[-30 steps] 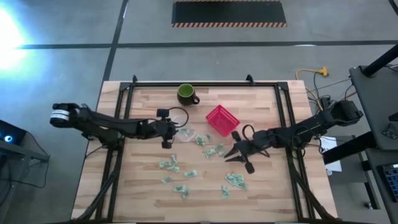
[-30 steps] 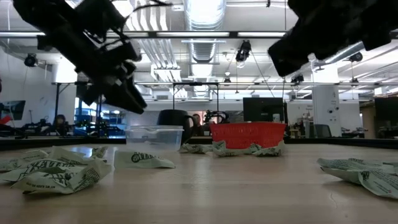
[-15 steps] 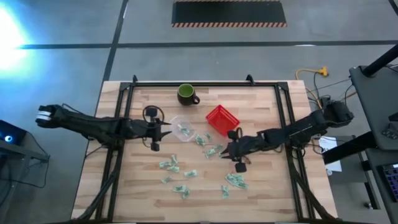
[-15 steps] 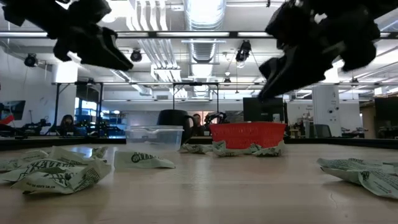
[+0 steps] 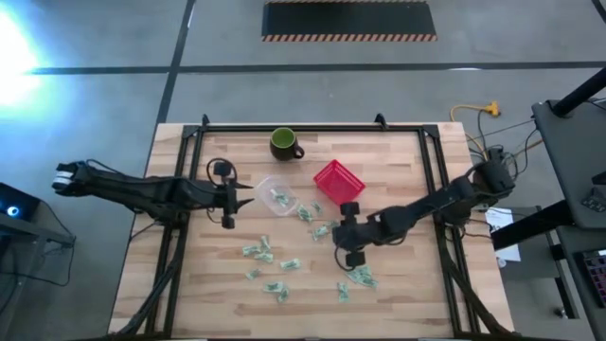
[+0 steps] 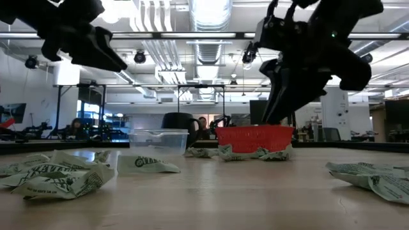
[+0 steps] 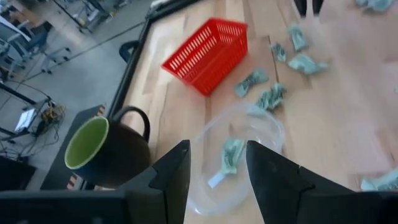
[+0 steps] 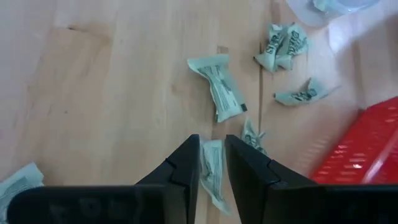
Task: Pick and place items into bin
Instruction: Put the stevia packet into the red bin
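Observation:
Several small pale green-and-white crumpled items lie scattered on the wooden table. One item lies inside the clear bin. My left gripper hangs open, raised, just left of that bin and pointing at it, with nothing between its fingers. My right gripper is tipped steeply down and hovers over the items near the red basket. Its fingers stand a narrow gap apart. In the right wrist view an item on the table shows through that gap. In the low view the right gripper is clear of the table.
A dark green mug stands at the far side, behind the clear bin. The red basket sits right of the bin. More items lie toward the near edge and at the near left. Black rails frame the table's sides.
My left gripper has drawn back from over the clear bin toward the table's left edge and has risen. My right gripper has moved toward the table's left, closer to the items beside the red basket, and has tipped from nearly level to steeply downward.

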`<state>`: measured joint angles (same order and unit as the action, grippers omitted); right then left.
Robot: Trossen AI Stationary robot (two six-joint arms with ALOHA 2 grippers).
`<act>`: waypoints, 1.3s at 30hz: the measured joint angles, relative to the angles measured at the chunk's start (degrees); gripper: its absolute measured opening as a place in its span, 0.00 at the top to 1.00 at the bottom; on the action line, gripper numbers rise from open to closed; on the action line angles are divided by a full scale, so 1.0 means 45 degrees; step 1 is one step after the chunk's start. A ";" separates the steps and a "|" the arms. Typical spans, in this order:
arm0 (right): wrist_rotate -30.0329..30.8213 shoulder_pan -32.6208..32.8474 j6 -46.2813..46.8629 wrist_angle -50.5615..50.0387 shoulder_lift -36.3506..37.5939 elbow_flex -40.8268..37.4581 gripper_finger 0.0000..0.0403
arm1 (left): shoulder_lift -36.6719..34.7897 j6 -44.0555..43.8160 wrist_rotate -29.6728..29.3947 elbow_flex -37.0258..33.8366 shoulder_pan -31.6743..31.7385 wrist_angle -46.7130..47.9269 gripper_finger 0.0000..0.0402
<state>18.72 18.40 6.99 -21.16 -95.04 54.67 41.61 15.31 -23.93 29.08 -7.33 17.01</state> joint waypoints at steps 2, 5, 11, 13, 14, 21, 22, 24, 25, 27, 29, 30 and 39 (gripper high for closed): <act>0.0262 0.0088 0.0560 -0.0911 -0.0152 0.0272 0.83 | 0.0111 0.0000 0.0005 -0.0028 0.0000 0.0009 0.65; 0.0310 0.0115 0.1885 -0.1863 -0.0400 0.0304 0.83 | 0.0332 -0.0005 0.0006 -0.0003 0.0000 0.0022 0.65; 0.0520 0.0111 0.2413 -0.1521 -0.0516 -0.0356 0.83 | 0.0744 -0.0022 0.0002 0.0137 0.0000 -0.0064 0.65; 0.0548 0.0106 0.2447 -0.1453 -0.0494 -0.0410 0.83 | 0.0826 -0.0029 0.0001 0.0137 0.0000 -0.0013 0.65; 0.0552 0.0106 0.2445 -0.1459 -0.0487 -0.0416 0.83 | 0.0875 -0.0029 -0.0004 0.0137 0.0000 -0.0036 0.65; 0.0844 0.0101 0.2368 -0.1187 -0.0494 -0.0579 0.75 | 0.1030 -0.0029 0.0001 0.0127 0.0000 -0.0001 0.65; 0.0830 0.0101 0.2382 -0.1139 -0.0496 -0.0625 0.74 | 0.1037 -0.0029 -0.0004 0.0127 0.0000 -0.0029 0.65; 0.0791 0.0106 0.2457 -0.1082 -0.0496 -0.0695 0.72 | 0.1068 -0.0029 0.0001 0.0127 0.0000 -0.0017 0.65; 0.0785 0.0106 0.2512 -0.1069 -0.0501 -0.0735 0.71 | 0.1061 -0.0028 0.0001 0.0127 0.0000 0.0006 0.65; 0.0767 0.0101 0.2621 -0.1008 -0.0583 -0.0818 0.70 | 0.1051 -0.0027 -0.0004 0.0127 0.0000 -0.0061 0.65; 0.0762 0.0101 0.2637 -0.0744 -0.0669 -0.0936 0.69 | 0.1059 -0.0026 0.0001 0.0127 0.0000 -0.0008 0.65; 0.0759 0.0092 0.2609 -0.0593 -0.0715 -0.0975 0.69 | 0.1059 -0.0024 0.0001 0.0127 0.0000 -0.0011 0.65; 0.0723 0.0096 0.1792 -0.0051 -0.0793 -0.1155 0.77 | 0.1054 -0.0024 0.0000 0.0127 0.0000 -0.0029 0.65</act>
<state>21.98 18.83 15.05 -21.39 -98.61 49.47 46.35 15.20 -23.93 29.65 -7.33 16.88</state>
